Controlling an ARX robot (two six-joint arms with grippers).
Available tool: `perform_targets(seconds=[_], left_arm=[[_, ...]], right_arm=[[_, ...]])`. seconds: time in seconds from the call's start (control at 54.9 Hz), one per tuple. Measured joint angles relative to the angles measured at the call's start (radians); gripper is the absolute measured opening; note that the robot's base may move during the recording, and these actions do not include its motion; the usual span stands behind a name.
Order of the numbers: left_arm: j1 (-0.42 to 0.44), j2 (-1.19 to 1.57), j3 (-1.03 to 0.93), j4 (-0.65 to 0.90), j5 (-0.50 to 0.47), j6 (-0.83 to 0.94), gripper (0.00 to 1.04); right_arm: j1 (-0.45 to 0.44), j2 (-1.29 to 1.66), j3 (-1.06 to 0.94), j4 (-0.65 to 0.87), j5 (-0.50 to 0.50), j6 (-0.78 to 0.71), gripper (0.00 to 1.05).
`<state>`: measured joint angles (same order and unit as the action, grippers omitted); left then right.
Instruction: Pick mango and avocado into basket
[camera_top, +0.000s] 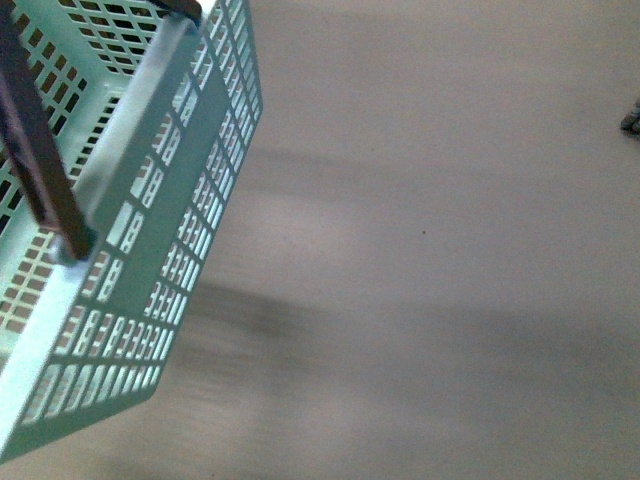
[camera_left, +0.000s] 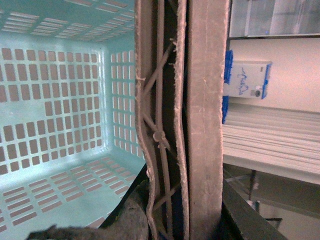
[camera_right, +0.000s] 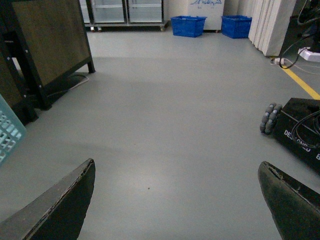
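The light teal basket hangs tilted at the left of the front view, its brown-grey handle running up out of frame. In the left wrist view my left gripper is shut on the basket handle, with the empty basket interior behind it. A corner of the basket shows in the right wrist view. My right gripper is open and empty above bare grey floor. The mango and the avocado are out of view.
Grey floor fills the front view. The right wrist view shows a dark wooden cabinet at one side, two blue crates and glass-door units far off, a black wheeled base, cables and a yellow floor line.
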<state>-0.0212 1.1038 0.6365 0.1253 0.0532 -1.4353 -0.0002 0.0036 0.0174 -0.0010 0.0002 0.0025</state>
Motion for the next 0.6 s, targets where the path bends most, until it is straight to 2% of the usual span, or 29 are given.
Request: perform_targets(seconds=[0.127,0.255,0.601], left_arm=[[0.042,-0.208,-0.019,-0.173,0.024,-0.033,0.20],[0.087,-0.308,-0.026,-0.257,0.040,-0.035,0.20],[0.101,-0.336,-0.026,-0.263,0.045,-0.032,0.20]], right_arm=[[0.000,0.000,0.000,0.000,0.000,0.000,0.96],[0.000,0.000,0.000,0.000,0.000,0.000,0.96],[0.000,0.000,0.000,0.000,0.000,0.000,0.96]])
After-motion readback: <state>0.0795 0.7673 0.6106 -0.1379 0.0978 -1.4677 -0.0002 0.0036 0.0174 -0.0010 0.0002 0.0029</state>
